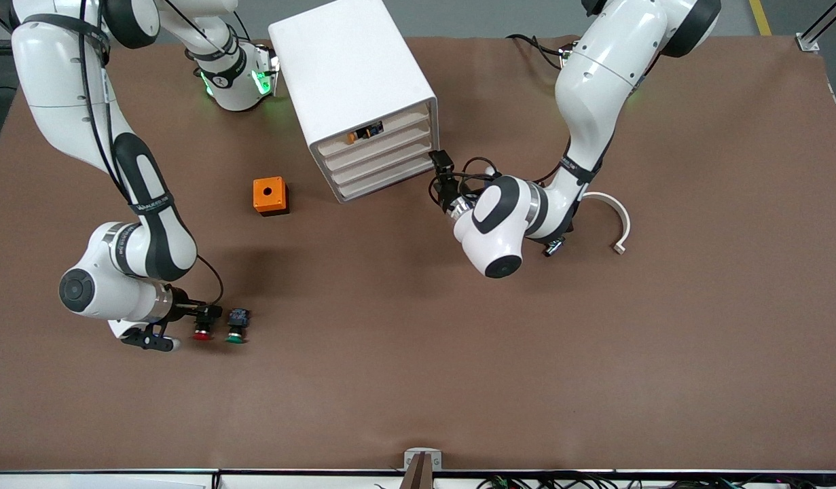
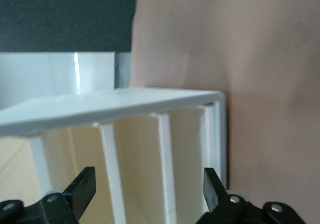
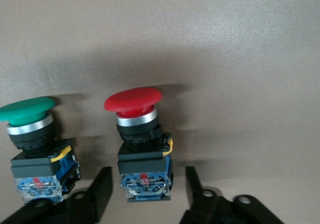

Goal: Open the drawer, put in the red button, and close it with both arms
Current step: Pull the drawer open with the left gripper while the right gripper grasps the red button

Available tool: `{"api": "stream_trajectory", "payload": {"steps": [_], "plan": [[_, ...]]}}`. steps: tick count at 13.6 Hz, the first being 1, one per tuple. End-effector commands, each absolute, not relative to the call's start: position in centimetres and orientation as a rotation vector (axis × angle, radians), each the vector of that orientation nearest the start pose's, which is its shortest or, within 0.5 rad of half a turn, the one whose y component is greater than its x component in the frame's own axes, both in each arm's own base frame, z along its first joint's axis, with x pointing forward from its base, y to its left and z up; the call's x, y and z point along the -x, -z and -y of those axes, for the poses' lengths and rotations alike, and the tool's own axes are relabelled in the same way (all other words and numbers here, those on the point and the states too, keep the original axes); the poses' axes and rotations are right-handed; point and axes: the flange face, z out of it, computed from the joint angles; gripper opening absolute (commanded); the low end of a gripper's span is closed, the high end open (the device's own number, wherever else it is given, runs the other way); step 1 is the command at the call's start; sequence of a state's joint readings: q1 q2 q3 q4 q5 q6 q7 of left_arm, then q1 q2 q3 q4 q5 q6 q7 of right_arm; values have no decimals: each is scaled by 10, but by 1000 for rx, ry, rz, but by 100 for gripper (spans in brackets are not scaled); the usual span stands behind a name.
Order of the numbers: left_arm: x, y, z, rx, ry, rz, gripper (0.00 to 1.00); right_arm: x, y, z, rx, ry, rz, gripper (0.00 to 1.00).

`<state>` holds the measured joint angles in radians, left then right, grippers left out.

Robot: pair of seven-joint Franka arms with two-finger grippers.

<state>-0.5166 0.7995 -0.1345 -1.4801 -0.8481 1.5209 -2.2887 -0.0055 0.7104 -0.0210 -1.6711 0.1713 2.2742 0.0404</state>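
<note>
Even overhead light is flooding my table (image 1: 418, 380), leaving it bright, with my arms throwing only soft, pale shadows onto the brown surface and green glow from an indicator lamp spilling beside my right arm's base. My left wrist view is coming through soft and out of focus, the cabinet (image 2: 150, 134) washing out creamy white and a thin glare streak showing on the pale panel above it. My right wrist view is staying sharp, the red button (image 3: 135, 134) and green button (image 3: 31, 139) casting faint, smeared shadows on the table.
</note>
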Motion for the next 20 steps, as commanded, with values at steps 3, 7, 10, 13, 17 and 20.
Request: {"api": "stream_trajectory", "payload": {"steps": [3,7,10,13,17,20], "plan": [[-441,-189,489,1045,-1307,1793,82,-674,-191,11,3008,-124,-290,20],[-426,-186,504,1024,-1342,1758,63,-681,-213,9,3017,-64,-272,1],[-420,-187,509,1030,-1352,1740,22,-683,-270,14,3010,-19,-274,0],[-437,-187,495,1003,-1367,1765,0,-680,-326,11,2987,-106,-377,0],[-487,-202,456,992,-1436,1806,0,-667,-384,-3,2949,-285,-562,0],[-527,-214,427,1020,-1507,1865,1,-651,-413,-44,2927,-367,-734,0]]}}
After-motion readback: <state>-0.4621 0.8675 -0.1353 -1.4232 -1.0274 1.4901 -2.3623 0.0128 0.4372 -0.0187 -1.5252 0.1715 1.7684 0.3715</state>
